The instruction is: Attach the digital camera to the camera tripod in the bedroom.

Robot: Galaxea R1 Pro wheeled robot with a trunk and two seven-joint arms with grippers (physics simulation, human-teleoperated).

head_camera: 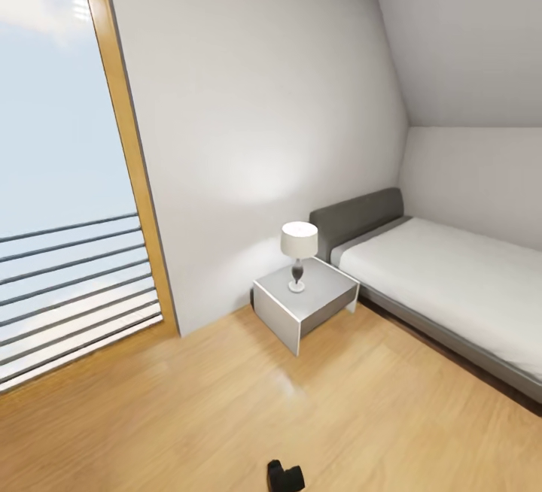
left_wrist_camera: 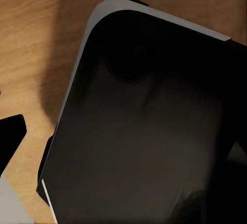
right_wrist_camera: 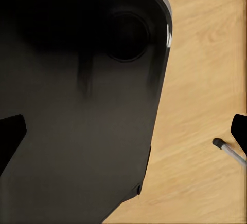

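Both arms hang over the robot's dark base [left_wrist_camera: 149, 131]; jaws' state cannot be told.

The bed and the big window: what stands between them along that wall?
In the head view, a small grey nightstand with a white-shaded lamp on top stands beside the bed; from there to the window runs bare white wall.

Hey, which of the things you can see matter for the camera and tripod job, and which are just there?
Job: silver leg with black foot, likely the camera tripod; small black object on the floor, possibly the digital camera.
Just there: bed, nightstand, lamp, railing.
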